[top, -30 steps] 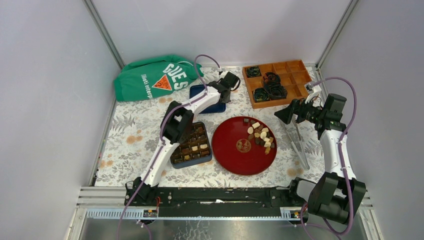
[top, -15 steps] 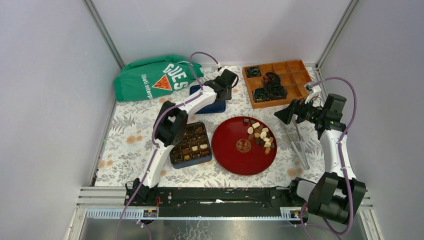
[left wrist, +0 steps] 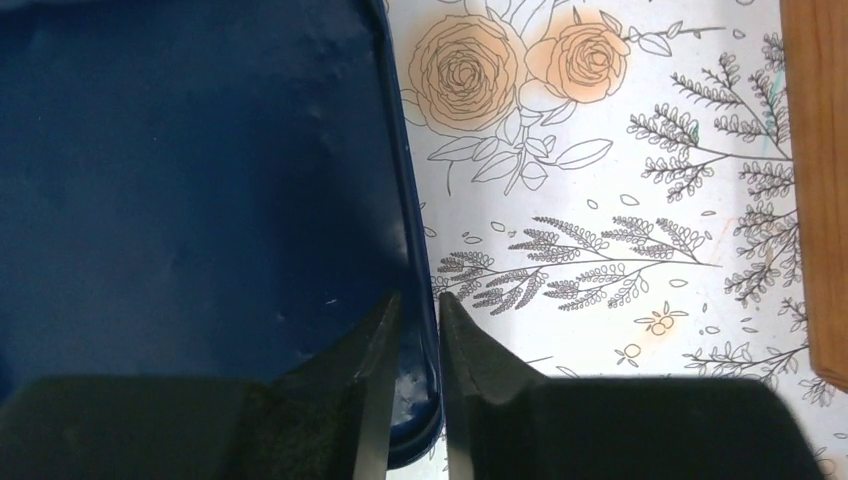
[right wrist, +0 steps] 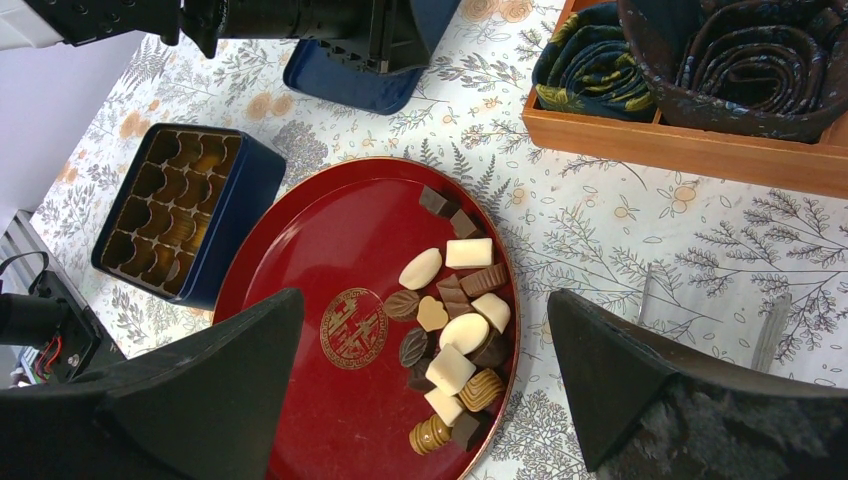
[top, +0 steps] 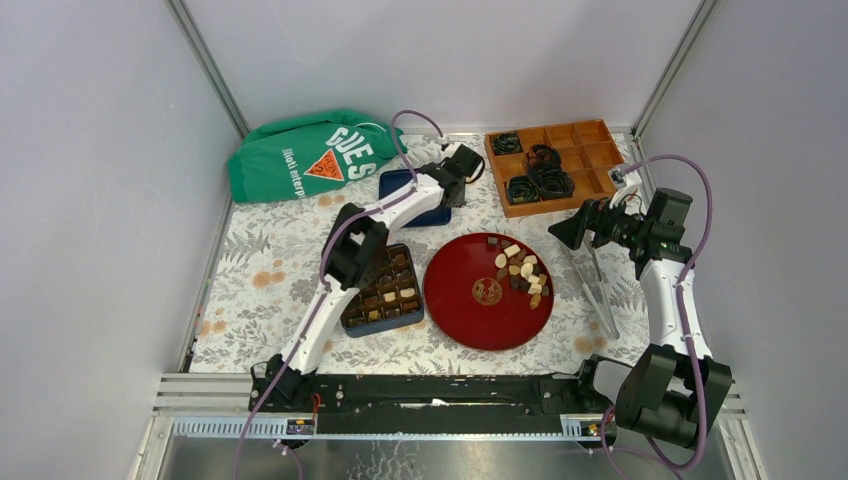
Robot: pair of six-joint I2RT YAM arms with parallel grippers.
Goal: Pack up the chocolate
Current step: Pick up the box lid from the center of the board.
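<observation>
The chocolate (top: 520, 270) lies in a loose heap of dark, brown and cream pieces (right wrist: 455, 340) on the right side of the red plate (top: 465, 320) (right wrist: 330, 240). A blue box (top: 383, 290) (right wrist: 180, 210) with a gold cell tray, some cells filled, stands left of the plate. My left gripper (top: 438, 195) (left wrist: 418, 300) is behind the plate, slightly open and closing around the right rim of the blue lid (left wrist: 200, 180) (top: 397, 183), one finger inside, one outside. My right gripper (top: 560, 232) (right wrist: 425, 295) hangs wide open above the plate's right edge, holding nothing.
A green bag (top: 310, 155) lies at the back left. A wooden organiser (top: 555, 165) (right wrist: 680, 140) with coiled dark ties stands at the back right, its edge (left wrist: 815, 180) near the lid. Clear tongs (top: 600, 285) (right wrist: 770, 320) lie right of the plate.
My left gripper shifted slightly toward the back over the lid and came back, its jaws now close on the rim. The right arm has not moved.
</observation>
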